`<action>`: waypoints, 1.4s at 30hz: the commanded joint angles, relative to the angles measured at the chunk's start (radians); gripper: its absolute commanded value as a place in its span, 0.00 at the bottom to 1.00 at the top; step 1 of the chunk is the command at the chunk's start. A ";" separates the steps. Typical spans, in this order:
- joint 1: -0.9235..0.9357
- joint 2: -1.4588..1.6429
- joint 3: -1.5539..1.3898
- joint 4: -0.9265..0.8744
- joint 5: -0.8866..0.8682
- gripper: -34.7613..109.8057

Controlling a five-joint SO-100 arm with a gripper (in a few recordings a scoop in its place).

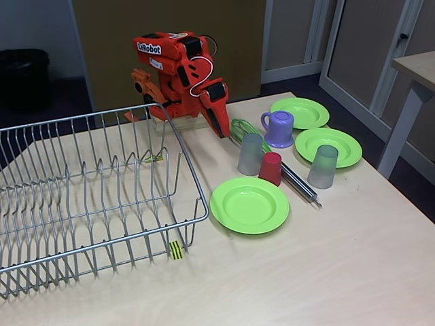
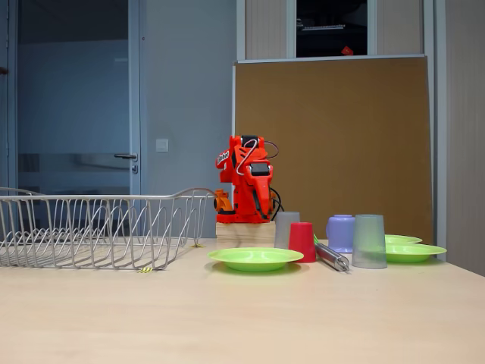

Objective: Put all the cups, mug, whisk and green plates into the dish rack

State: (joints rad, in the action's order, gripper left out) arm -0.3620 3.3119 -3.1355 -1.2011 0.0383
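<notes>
Your arm's folded up at the back of the table, gripper [image 1: 221,128] pointing down by the whisk [image 1: 285,170]; the claw's together, holding nothing. Dish rack [image 1: 95,197] sits left, and the plates, cups and mug [image 1: 279,129] are all grouped on the table to its right.

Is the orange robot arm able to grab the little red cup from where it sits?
Probably yes. The red cup stands upside down with open space above it. A grey cup stands close beside it and the whisk lies behind, so the folded arm's gripper would likely come from above.
</notes>
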 commanded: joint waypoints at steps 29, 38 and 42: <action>-0.172 -0.891 0.897 0.081 -0.221 0.24; -0.270 -1.305 1.224 0.084 -0.572 0.43; -0.313 -1.448 1.355 0.060 -0.583 0.49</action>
State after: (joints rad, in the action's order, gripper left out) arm -0.6351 1.9190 -1.8761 -1.1137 -0.5216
